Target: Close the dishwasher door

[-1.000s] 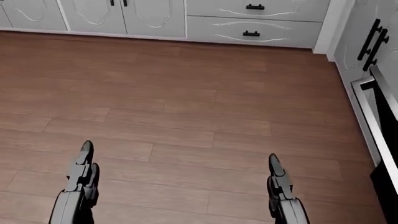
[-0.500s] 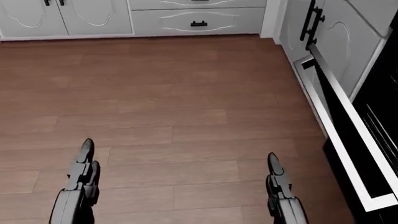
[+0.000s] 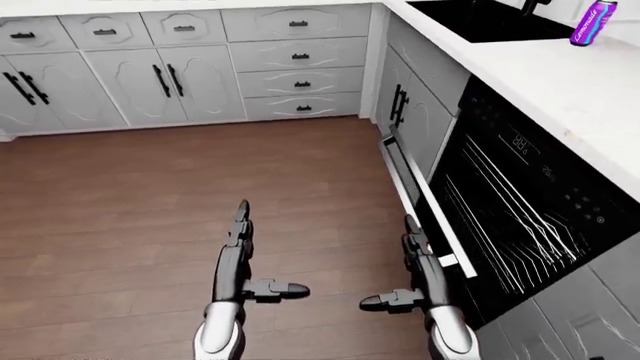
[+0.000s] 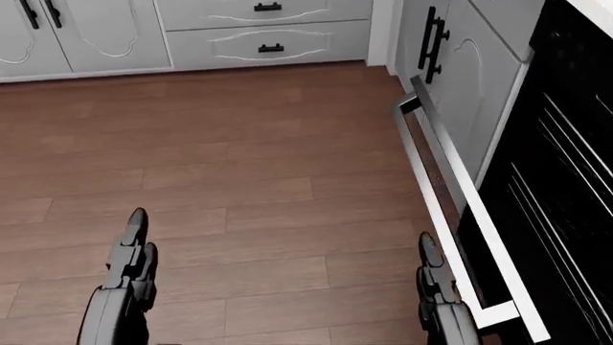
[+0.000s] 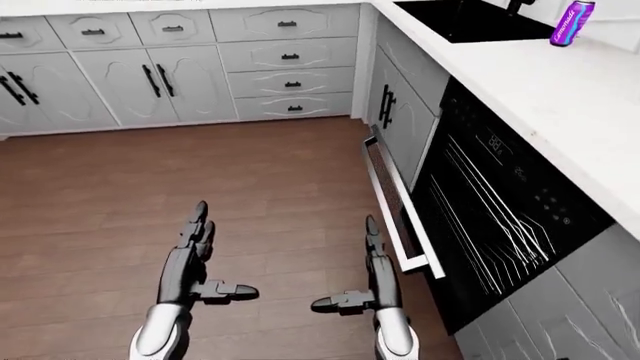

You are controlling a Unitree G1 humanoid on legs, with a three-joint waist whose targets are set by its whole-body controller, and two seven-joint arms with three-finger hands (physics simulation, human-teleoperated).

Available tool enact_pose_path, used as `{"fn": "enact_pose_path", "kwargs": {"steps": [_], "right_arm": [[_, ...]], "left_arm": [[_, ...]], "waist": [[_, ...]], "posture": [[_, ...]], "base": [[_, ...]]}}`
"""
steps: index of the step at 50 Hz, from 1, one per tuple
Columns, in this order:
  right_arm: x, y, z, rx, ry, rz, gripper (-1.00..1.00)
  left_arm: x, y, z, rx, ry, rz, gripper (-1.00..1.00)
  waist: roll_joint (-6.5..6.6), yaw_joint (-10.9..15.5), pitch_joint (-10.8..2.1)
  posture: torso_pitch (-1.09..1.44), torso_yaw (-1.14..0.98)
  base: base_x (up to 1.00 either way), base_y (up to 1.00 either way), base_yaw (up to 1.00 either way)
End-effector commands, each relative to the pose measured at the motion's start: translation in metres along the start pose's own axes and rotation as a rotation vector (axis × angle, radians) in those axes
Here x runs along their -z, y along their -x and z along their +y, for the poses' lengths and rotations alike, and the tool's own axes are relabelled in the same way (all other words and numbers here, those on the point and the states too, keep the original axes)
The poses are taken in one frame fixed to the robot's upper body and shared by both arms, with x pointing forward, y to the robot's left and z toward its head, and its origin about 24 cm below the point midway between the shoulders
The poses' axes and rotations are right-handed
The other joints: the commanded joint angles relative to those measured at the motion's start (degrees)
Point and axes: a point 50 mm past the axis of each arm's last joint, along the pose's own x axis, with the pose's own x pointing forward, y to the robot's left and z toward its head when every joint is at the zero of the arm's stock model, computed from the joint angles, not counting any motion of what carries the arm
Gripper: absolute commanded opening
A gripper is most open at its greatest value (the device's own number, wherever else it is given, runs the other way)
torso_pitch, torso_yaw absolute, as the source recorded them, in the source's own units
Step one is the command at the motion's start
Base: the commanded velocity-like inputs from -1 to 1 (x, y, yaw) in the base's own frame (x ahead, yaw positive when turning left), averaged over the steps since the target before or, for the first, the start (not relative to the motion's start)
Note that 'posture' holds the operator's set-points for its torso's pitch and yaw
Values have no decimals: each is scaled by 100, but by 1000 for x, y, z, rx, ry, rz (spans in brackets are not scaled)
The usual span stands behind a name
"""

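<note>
The dishwasher (image 3: pixel 520 217) stands under the white counter on the right of the left-eye view, with white racks showing in its black inside. Its door (image 3: pixel 425 202) hangs partly open, with a silver rim and bar running down the view; it also shows in the head view (image 4: pixel 450 180). My left hand (image 3: pixel 240 247) is open and empty over the floor, well left of the door. My right hand (image 3: pixel 415 255) is open and empty, fingers straight and thumb out, just left of the door's lower end and apart from it.
White cabinets and drawers (image 3: pixel 200 75) line the top of the left-eye view. The counter (image 3: pixel 590 82) holds a black sink (image 3: pixel 490 19) and a purple can (image 3: pixel 592 22). Brown wood floor (image 3: pixel 150 195) stretches to the left.
The camera has turned to the right: the cabinets slid left and the dishwasher and its door came further into the head view. Both hands keep their places in the view.
</note>
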Motion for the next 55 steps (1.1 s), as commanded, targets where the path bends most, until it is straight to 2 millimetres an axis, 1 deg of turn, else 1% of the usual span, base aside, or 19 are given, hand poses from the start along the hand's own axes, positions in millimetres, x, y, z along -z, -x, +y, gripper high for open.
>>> {"fn": "enact_pose_path", "kwargs": {"steps": [1, 7, 11, 12, 14, 16, 21, 23, 24, 25, 29, 34, 37, 38, 41, 47, 49, 51, 55], "right_arm": [[-16, -2, 0, -1, -1, -84, 100], [-15, -2, 0, -1, -1, -84, 100], [-16, -2, 1, -2, -1, -84, 100], [-15, -2, 1, -2, -1, -83, 100], [-16, -2, 1, -2, 0, -83, 100], [-16, -2, 1, -2, 0, -83, 100], [-17, -1, 1, -2, 0, -86, 100], [-17, -2, 1, -2, 0, -86, 100], [-17, -2, 1, -2, 0, -86, 100], [-17, -2, 1, -3, 0, -86, 100], [-18, -2, 2, -5, 1, -86, 100], [-19, -2, 1, -4, 2, -87, 100], [-20, -2, 1, -3, 2, -90, 100], [-21, -2, 1, 1, 5, -91, 100], [-23, -2, 1, 7, 12, -97, 100], [-22, -2, 1, 5, 8, -92, 100], [-22, -2, 1, 6, 9, -91, 100], [-22, -2, 2, 4, 8, -90, 100], [-22, -2, 2, 3, 10, -89, 100]], "left_arm": [[-15, -2, 1, -2, -4, -80, 100], [-15, -2, 1, -3, -3, -81, 100], [-15, -3, 1, -4, -3, -82, 100], [-15, -3, 2, -5, -3, -82, 100], [-16, -3, 2, -5, -3, -82, 100], [-16, -3, 3, -7, -3, -83, 100], [-16, -2, 1, -3, -3, -82, 100], [-16, -2, 1, -3, -2, -82, 100], [-16, -2, 1, -3, -2, -82, 100], [-16, -2, 1, -3, -3, -82, 100], [-15, -2, 1, -1, -2, -81, 100], [-16, -1, 1, -1, -2, -82, 100], [-16, -2, 2, -2, -2, -82, 100], [-16, -2, 2, -4, -2, -82, 100], [-16, -3, 4, -9, -1, -82, 100], [-17, -3, 4, -10, -1, -83, 100], [-16, -4, 4, -11, -1, -83, 100], [-16, -4, 4, -11, -1, -83, 100], [-17, -3, 5, -12, 0, -84, 100]], "waist": [[-42, 6, -81], [76, 12, -107], [388, 13, -117], [161, 64, -114], [312, 26, -127], [298, 16, -182], [-9, 22, -125], [-308, 12, -177], [-566, -27, -239], [-251, -75, -162], [-180, -85, -142], [160, -45, -20], [513, -26, -78], [197, 21, 40], [-14, -54, -87], [-47, -49, -273], [109, -10, -104], [268, -8, -176], [208, 30, -193]], "posture": [[0, 0], [0, 0], [0, 0], [0, 0], [0, 0], [0, 0], [0, 0], [0, 0], [0, 0], [0, 0], [0, 0], [0, 0], [0, 0], [0, 0], [0, 0], [0, 0], [0, 0], [0, 0], [0, 0]], "base": [[0, -23, 0], [0, -22, 0], [0, -22, 0], [0, -21, 0], [0, -21, 0], [0, -21, 0], [0, -21, 0], [0, -21, 0], [0, -21, 0], [0, -21, 0], [0, -21, 0], [0, -21, 0], [0, -18, 0], [0, 0, 0], [0, 0, 0], [0, -5, 0], [0, -45, 0], [0, -46, 0], [0, -45, 0]]}}
